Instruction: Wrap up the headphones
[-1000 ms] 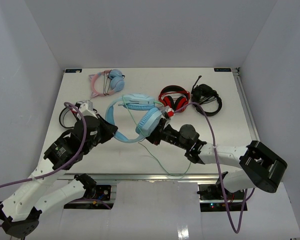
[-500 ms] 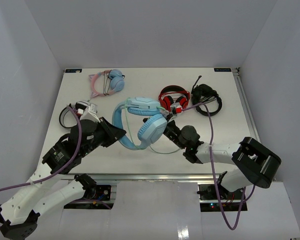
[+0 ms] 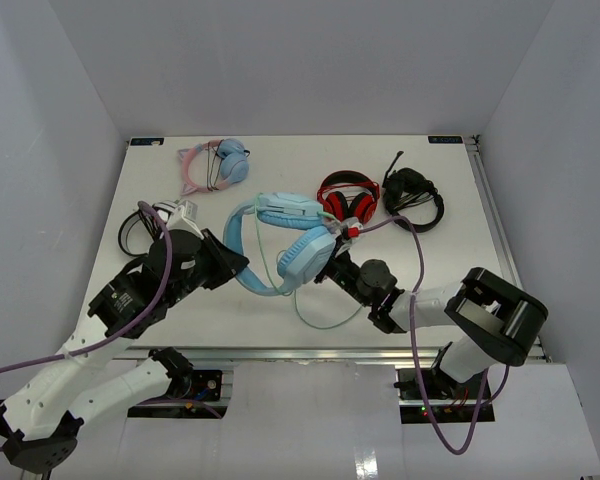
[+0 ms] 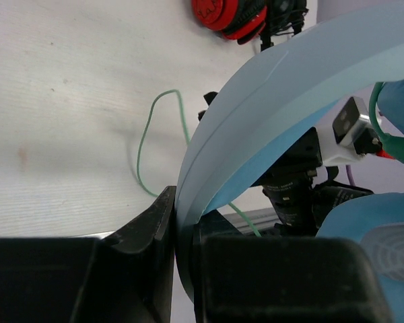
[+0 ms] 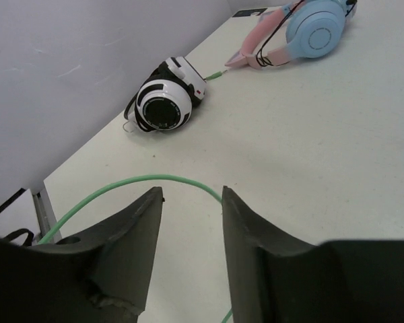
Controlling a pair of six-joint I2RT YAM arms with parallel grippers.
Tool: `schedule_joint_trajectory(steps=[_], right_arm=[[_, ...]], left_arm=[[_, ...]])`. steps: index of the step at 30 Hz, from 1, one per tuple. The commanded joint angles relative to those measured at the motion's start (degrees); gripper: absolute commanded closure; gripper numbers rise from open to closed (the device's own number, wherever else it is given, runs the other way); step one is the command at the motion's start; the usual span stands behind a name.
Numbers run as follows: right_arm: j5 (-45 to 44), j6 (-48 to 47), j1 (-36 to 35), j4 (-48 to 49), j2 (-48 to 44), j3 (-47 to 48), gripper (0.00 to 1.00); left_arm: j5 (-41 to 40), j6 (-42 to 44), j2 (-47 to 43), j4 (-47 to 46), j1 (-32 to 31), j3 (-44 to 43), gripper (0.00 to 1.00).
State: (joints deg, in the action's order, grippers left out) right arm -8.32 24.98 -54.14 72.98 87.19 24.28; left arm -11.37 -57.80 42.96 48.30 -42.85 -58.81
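The light-blue headphones [image 3: 280,240] are held above the table, headband to the left and cups to the right. My left gripper [image 3: 237,265] is shut on the wide headband [image 4: 256,101], which fills the left wrist view between the jaws. The thin pale-green cable [image 3: 325,318] hangs from a cup and loops on the table. My right gripper [image 3: 331,266] sits just below the lower cup. In the right wrist view my right gripper [image 5: 192,193] is open and empty. The cable [image 5: 141,180] arcs across the table just past its fingertips.
Pink cat-ear headphones [image 3: 216,165] lie at the back left, a red pair [image 3: 347,196] and a black headset [image 3: 413,194] at the back right. A black-and-white pair [image 3: 145,226] lies left, beside my left arm. The table's front edge [image 3: 330,352] is close in front of the cable loop.
The headphones have turned and shifted a little right in my left gripper. My right arm has folded in closer under the lower cup. The cable loop has drawn in from the front edge.
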Motion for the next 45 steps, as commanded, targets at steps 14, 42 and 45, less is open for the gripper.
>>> schedule_joint_trajectory(steps=[14,42,45], right_arm=[[30.0,-18.4,0.2,9.9,-8.0,-8.3,0.11],[35.1,-29.7,1.1,14.9,11.8,6.6,0.05],[35.5,-29.9,1.1,14.5,12.6,7.6,0.06]], left_arm=[[-7.7,2.6,10.2,3.9,0.0,-19.6,1.00],[-4.8,2.7,12.2,3.8,0.0,-23.8,1.00],[-4.4,2.6,12.1,2.8,0.0,-23.1,1.00]])
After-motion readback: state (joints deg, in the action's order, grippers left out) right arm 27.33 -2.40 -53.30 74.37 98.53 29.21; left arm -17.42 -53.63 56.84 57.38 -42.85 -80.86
